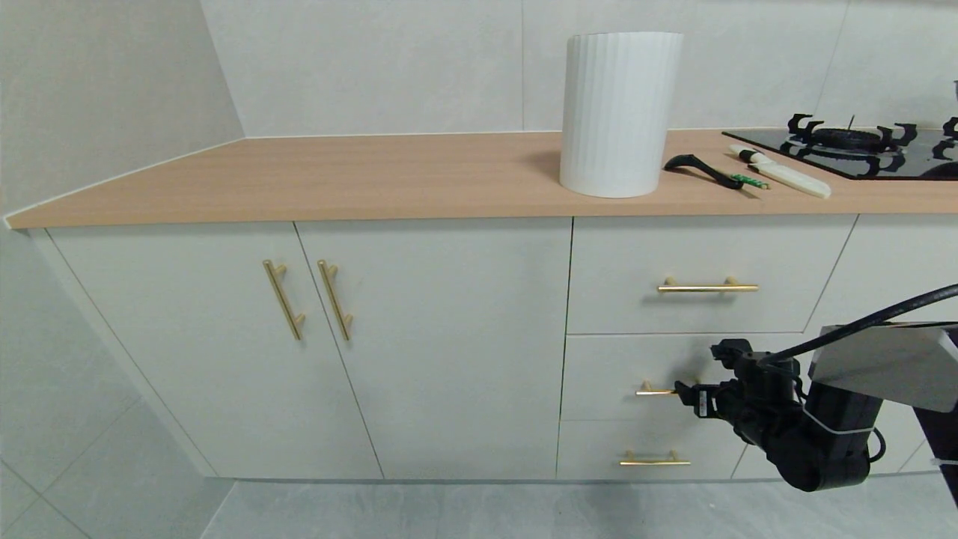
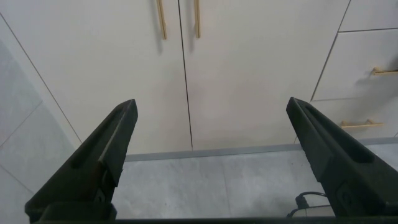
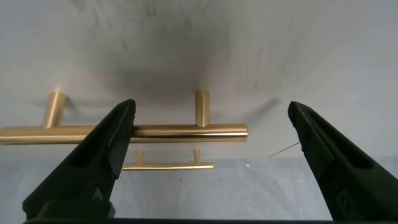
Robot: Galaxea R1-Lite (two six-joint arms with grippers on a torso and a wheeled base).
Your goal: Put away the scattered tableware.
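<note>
Down low, the right tool (image 3: 211, 109) gapes before a round brass bar handle (image 3: 180, 132), the left tool (image 2: 211, 107) likewise spread, while a curved black utensil (image 1: 702, 169) and a long white utensil (image 1: 784, 174) lie on the wood-grain counter (image 1: 374, 176) beside a ribbed white cylinder (image 1: 617, 112).

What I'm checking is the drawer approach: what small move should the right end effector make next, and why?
Probably ease the right end effector forward onto the middle drawer handle. Its fingers are open, the gold bar's end and one post sit ahead between them, apparently ungripped, and the drawer is shut, while the black utensil lies on the counter.
</note>
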